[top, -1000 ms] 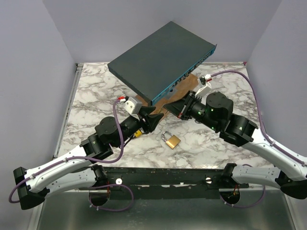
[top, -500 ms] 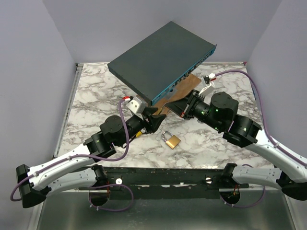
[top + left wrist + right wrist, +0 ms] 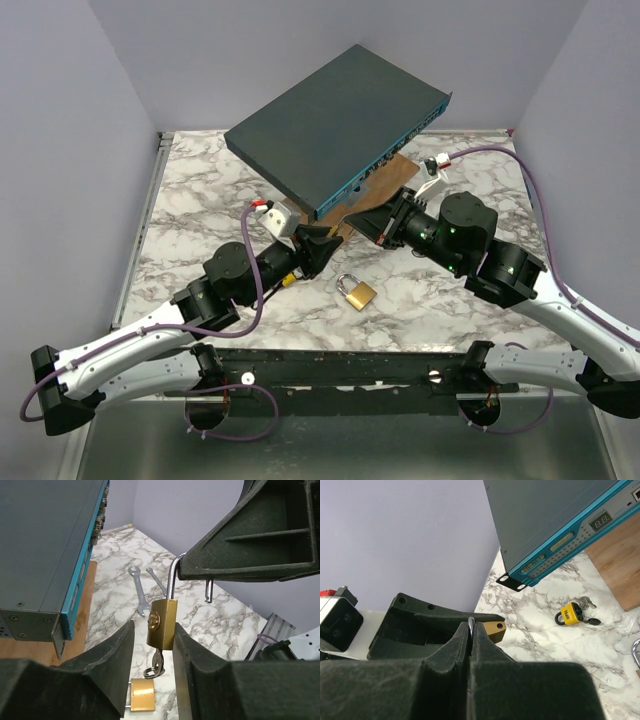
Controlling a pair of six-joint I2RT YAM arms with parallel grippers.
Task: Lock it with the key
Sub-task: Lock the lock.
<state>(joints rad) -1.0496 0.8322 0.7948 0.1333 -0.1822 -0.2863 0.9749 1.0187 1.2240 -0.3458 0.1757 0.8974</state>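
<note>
A brass padlock (image 3: 161,622) hangs in the air with its shackle (image 3: 172,577) open. My right gripper (image 3: 471,626) is shut on that shackle (image 3: 470,623), and the brass body (image 3: 495,628) shows just past its fingertips. The key (image 3: 157,661) sits in the bottom of the lock with its ring (image 3: 153,670) dangling. My left gripper (image 3: 153,630) straddles the padlock body from the side. Its right finger (image 3: 200,680) touches the brass and its left finger (image 3: 107,670) stands a small gap off. In the top view both grippers, left (image 3: 322,243) and right (image 3: 362,222), meet mid-table.
A second brass padlock (image 3: 355,292) lies on the marble below the grippers. A yellow padlock (image 3: 572,614) with keys lies further off. Two wrenches (image 3: 140,587) rest on the table. A dark blue-edged box (image 3: 335,125) leans on a wooden board (image 3: 385,180) at the back.
The left gripper's jaws have narrowed around the hanging padlock. The left arm shifted slightly. The right gripper still holds the shackle.
</note>
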